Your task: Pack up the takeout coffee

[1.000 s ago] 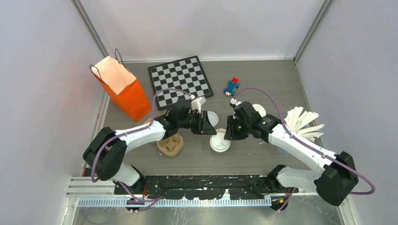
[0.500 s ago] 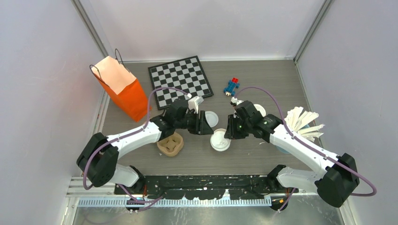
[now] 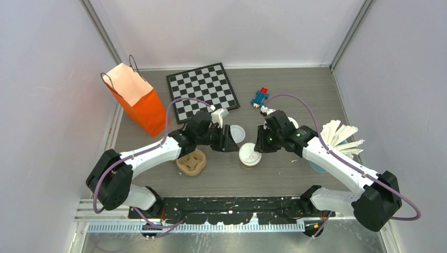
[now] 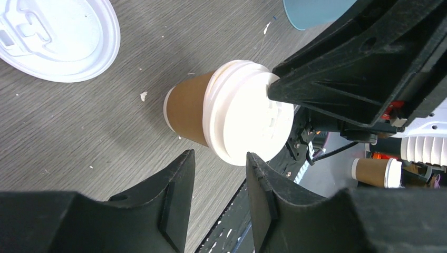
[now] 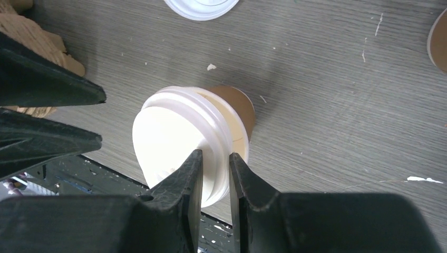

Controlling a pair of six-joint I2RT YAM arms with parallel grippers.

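A takeout coffee (image 3: 250,155), a brown paper cup (image 5: 234,105) with a white lid (image 5: 174,137), is at the table's middle. My right gripper (image 5: 216,163) (image 3: 262,143) is shut on the lid's rim from the right side. On that side a pale strip of the cup's rim shows under the lid. Just left of the cup (image 4: 190,108) my left gripper (image 4: 219,174) (image 3: 232,140) is open and holds nothing. Its lid (image 4: 248,118) lies just beyond my left fingertips. A second lidded cup (image 4: 374,172) shows far off in the left wrist view.
A loose white lid (image 3: 237,133) lies behind the cup. The tan pulp tray (image 3: 191,162) sits to the left, an orange paper bag (image 3: 137,100) at back left. Beyond are a chessboard (image 3: 203,90) and a small toy (image 3: 260,97). A blue tumbler (image 3: 318,166) and white sticks (image 3: 337,136) stand at right.
The right jaws have narrowed onto the lid's rim, and the cup has shifted slightly back and right. My left gripper has opened a little and its arm has shifted.
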